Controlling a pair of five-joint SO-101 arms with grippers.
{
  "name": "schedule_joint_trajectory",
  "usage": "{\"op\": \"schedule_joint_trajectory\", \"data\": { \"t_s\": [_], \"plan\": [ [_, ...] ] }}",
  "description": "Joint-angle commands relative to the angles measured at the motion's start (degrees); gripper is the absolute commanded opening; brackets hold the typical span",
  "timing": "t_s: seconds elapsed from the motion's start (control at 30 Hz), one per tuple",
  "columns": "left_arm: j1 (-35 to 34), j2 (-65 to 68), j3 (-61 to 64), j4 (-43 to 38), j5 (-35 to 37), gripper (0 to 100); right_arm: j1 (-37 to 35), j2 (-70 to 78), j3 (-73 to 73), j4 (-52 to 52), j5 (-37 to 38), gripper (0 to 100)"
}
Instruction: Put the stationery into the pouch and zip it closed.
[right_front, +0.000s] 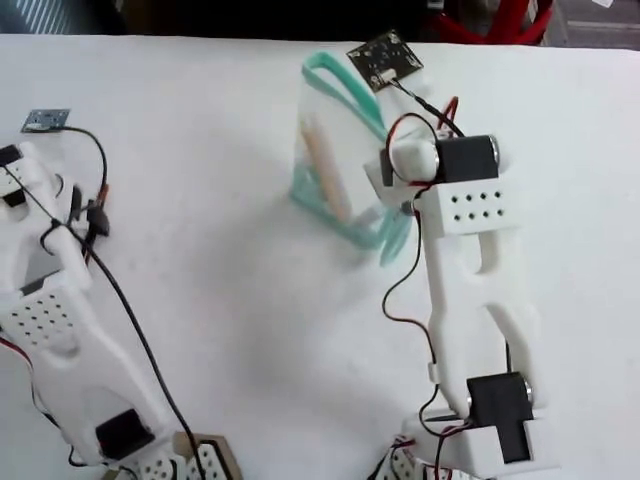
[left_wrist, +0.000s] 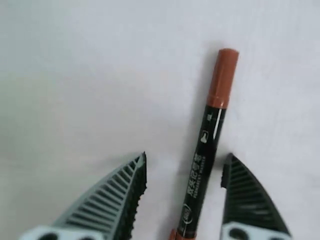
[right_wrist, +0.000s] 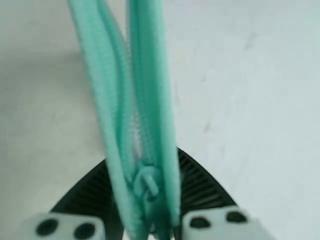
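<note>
On the surface (right_front: 200, 300), the left gripper (left_wrist: 185, 157) spreads around a brown-capped marker (left_wrist: 210, 130); the right gripper (right_wrist: 145, 170) pinches the mint-zippered pouch (right_wrist: 145, 75), apparently holding a pencil (right_front: 325, 165).

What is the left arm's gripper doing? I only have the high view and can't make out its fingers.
Observer: The left gripper is open, astride a brown-capped marker that lies ungripped on the table.
Operator: And the right one, at the pouch?
Observer: The right gripper is shut on the pouch along its zipper edge.
Operator: Where is the slider?
Observer: The slider sits right at the jaws.
</note>
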Motion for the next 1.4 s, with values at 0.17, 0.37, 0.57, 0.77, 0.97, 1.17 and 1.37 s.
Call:
{"op": "schedule_joint_trajectory", "data": {
  "t_s": [0.17, 0.37, 0.57, 0.77, 0.97, 1.17, 1.37],
  "plan": [
    [5.9, 2.0, -0.6, 1.2, -0.4, 2, -1.0, 0.7, 1.8, -0.1, -0.1, 1.9],
    [7.4, -1.6, -5.7, 12.7, 0.0, 2, -1.1, 0.7, 1.8, -0.1, -0.1, 1.9],
    [12.2, -13.8, -24.2, 25.8, 2.3, 2, -1.2, 0.7, 1.8, -0.1, -0.2, 1.9],
    [21.3, -36.2, -28.2, 25.8, 11.6, 2, -0.9, 0.6, 1.9, -0.1, -0.4, 1.9],
    [34.9, -58.2, -28.5, 25.1, 25.1, 2, -0.9, 0.6, 1.9, -0.1, -0.5, 1.9],
    [48.2, -63.1, -27.2, 10.5, 34.1, 3, -1.1, 0.6, 1.9, 0.0, -0.5, 1.9],
    [53.0, -54.8, -13.5, -9.3, 37.4, 2, -0.7, 0.6, 1.9, 0.0, -0.5, 1.9]
  ]
}}
